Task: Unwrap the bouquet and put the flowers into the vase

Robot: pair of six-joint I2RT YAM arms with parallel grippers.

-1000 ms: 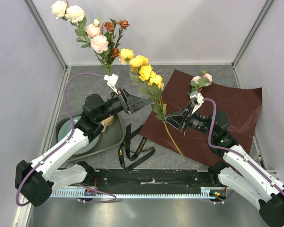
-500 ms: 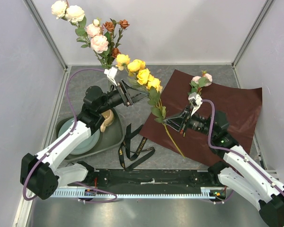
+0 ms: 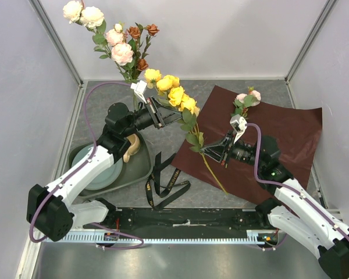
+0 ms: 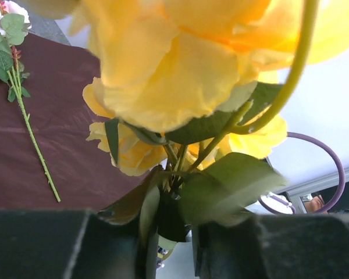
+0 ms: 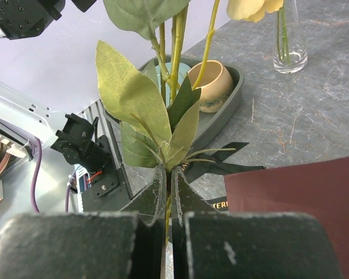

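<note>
Yellow rose spray (image 3: 175,96) — barely moved since a second ago, still leaning near the vase (image 5: 291,40). Right gripper (image 5: 168,192) is pinching its lower stem. Left gripper (image 4: 170,235) is straddling the stem beneath the blooms — grip unclear.

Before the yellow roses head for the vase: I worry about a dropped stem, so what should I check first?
1. Right gripper shut on the yellow rose stem: ok.
2. Left gripper gripping the same spray: cannot tell; leaves and petals fill the gap between its fingers.
3. Vase upright: ok.
4. Room in the vase neck: cannot tell; other flowers stand in it.
5. Ribbon clear of both arms: ok, it lies flat between them.
</note>
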